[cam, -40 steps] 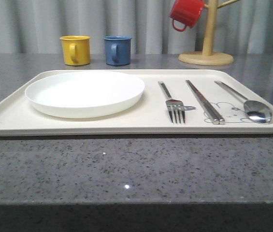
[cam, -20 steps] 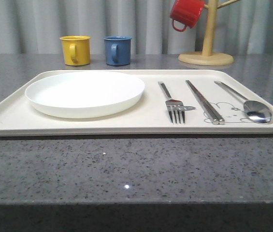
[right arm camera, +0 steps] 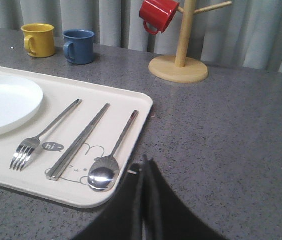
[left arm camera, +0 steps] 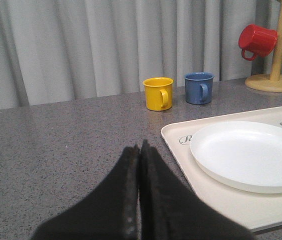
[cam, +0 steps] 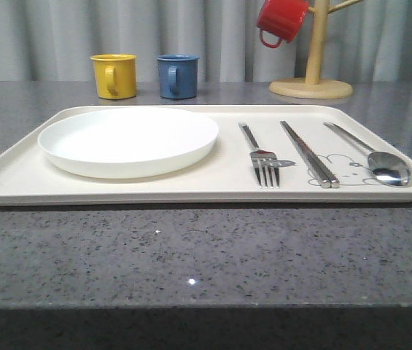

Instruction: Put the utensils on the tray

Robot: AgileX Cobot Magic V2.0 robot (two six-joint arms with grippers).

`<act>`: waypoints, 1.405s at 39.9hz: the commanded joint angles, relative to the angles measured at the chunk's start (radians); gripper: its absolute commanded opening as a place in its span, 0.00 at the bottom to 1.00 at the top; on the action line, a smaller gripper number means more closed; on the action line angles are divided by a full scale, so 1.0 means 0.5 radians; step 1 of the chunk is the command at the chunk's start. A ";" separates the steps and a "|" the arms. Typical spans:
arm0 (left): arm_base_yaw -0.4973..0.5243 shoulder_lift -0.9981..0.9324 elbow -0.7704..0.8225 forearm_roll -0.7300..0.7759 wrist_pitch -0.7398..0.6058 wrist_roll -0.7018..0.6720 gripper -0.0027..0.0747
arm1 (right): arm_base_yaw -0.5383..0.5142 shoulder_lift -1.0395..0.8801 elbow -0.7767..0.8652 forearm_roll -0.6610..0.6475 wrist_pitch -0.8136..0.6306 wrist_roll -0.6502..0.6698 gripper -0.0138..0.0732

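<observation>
Hardly anything altered over the last second: same tray (cam: 191, 197), same three pieces in the same rows, at most a faint shift of glint in the spoon bowl; reads as the settled close of the job rather than a step under way. Starting at the left with the left claw (left arm camera: 140, 150): clenched tip to tip on nothing, hovering over the grey surface (cam: 191, 255) just outside the tray's near left corner. Then across the cream tray itself, lying flat on the surface, to a round white plate (cam: 127, 138) filling its left half. Next, to the right of the plate, the fork (cam: 260, 154), tines toward the camera, beside a small "hi" mark; then the chopsticks (cam: 308, 153), paired side by side and crossing the rabbit drawing; then the spoon (cam: 377, 157), bowl up and close to the right rim. All bright polished metal, roughly parallel, apart from one another, fully inside the rim. Finally the right claw (right arm camera: 144, 161): likewise clenched and empty, just off the tray's right near corner beside the spoon. Judged complete, with nothing left to place
</observation>
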 commanded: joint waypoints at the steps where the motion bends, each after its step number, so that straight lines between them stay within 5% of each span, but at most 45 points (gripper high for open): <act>1: -0.001 0.026 -0.047 -0.021 -0.160 -0.024 0.01 | -0.001 0.018 -0.049 -0.029 -0.169 -0.017 0.09; 42: 0.046 -0.103 0.146 -0.012 -0.175 -0.024 0.01 | -0.001 0.018 -0.049 -0.029 -0.169 -0.017 0.09; 56: 0.080 -0.096 0.635 -0.015 -0.680 -0.024 0.01 | -0.001 0.020 -0.045 -0.029 -0.165 -0.017 0.09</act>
